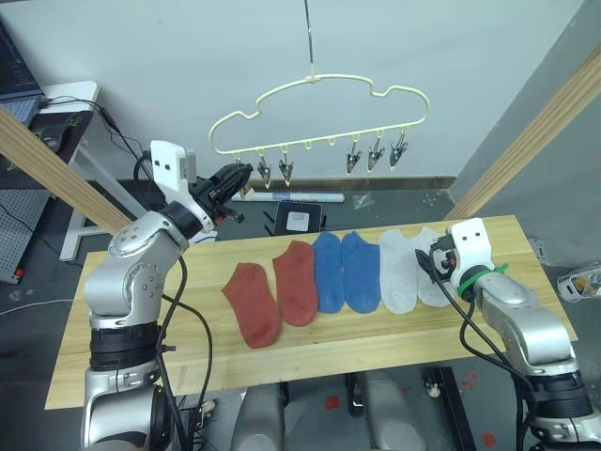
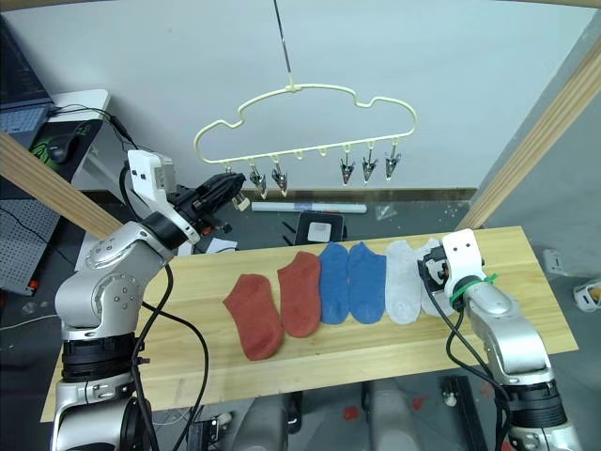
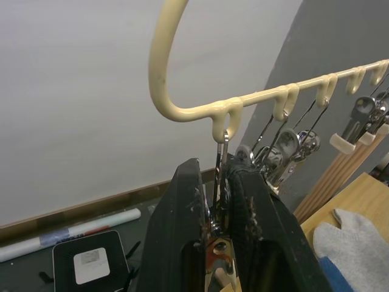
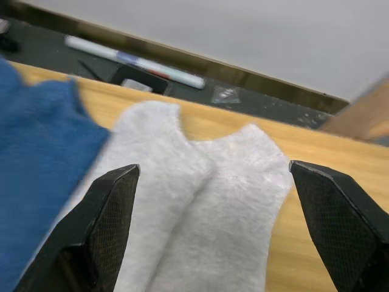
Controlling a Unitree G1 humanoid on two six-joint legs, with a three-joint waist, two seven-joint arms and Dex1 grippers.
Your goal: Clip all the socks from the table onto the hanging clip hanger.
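Six socks lie in a neat row across the middle of the table (image 1: 131, 366), and none is on a clip yet, so we judge the job barely begun. Nearest us, toward the table's left half, sit the two rust-red socks (image 1: 272, 291), then the two blue socks (image 1: 343, 272), then the two light grey socks (image 1: 406, 271) closest to the right edge. They are side by side, toes toward the near edge and cuffs toward the far one, which leaves every cuff easy to pinch.

Our right gripper (image 4: 213, 201) hovers low just above the grey pair with its fingers spread wide and nothing between them; the right wrist view looks at a slant onto the two grey cuffs, so we read it as lined up for the first pick.

Farther back, beyond the far edge, our left gripper (image 3: 216, 213) is raised to the clip hanger (image 1: 319, 103), which hangs from a thin rod. Its black fingers are squeezed onto the end clip (image 3: 220, 158) at the hanger's left end, the silver wire running up between them to its loop. We take that squeeze as meant to press the clip's jaws apart for a sock. The remaining clips (image 1: 376, 155) dangle free along the bar.
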